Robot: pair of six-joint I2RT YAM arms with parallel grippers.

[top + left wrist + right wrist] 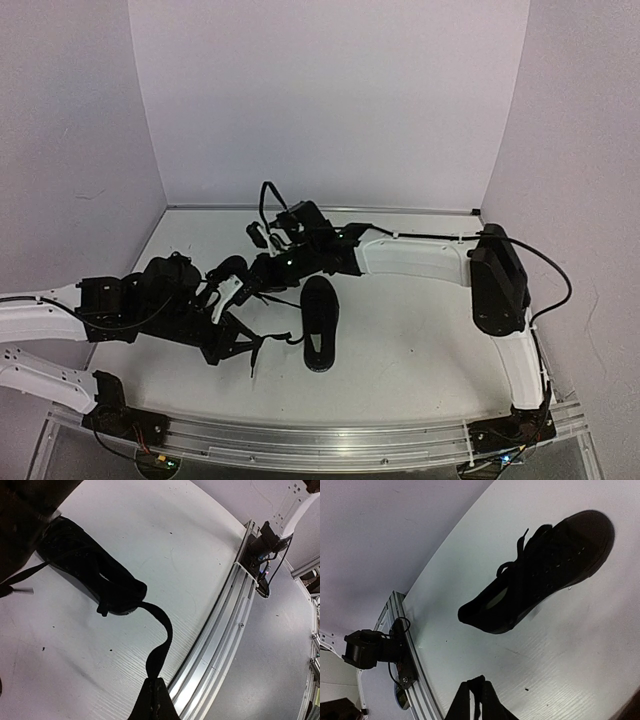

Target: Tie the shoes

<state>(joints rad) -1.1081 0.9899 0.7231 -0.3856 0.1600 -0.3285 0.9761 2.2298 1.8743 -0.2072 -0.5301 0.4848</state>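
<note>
One black low-top shoe [320,322] lies on the white table near the middle, and it also fills the left wrist view [85,567], while a second black shoe fills the right wrist view [545,567]. A flat black lace [162,640] runs from the middle shoe's end to my left gripper [155,681], which is shut on the lace just above the table. In the top view the left gripper [246,345] is left of the shoe. My right gripper [481,686] hovers over the table with its jaws slightly parted. A short black strip stands between its tips. In the top view the right gripper [256,288] sits above the left one.
The aluminium rail [330,440] runs along the near table edge, with both arm bases [115,405] bolted to it. White walls [330,100] close in the back and sides. A black cable [268,200] loops above the right wrist.
</note>
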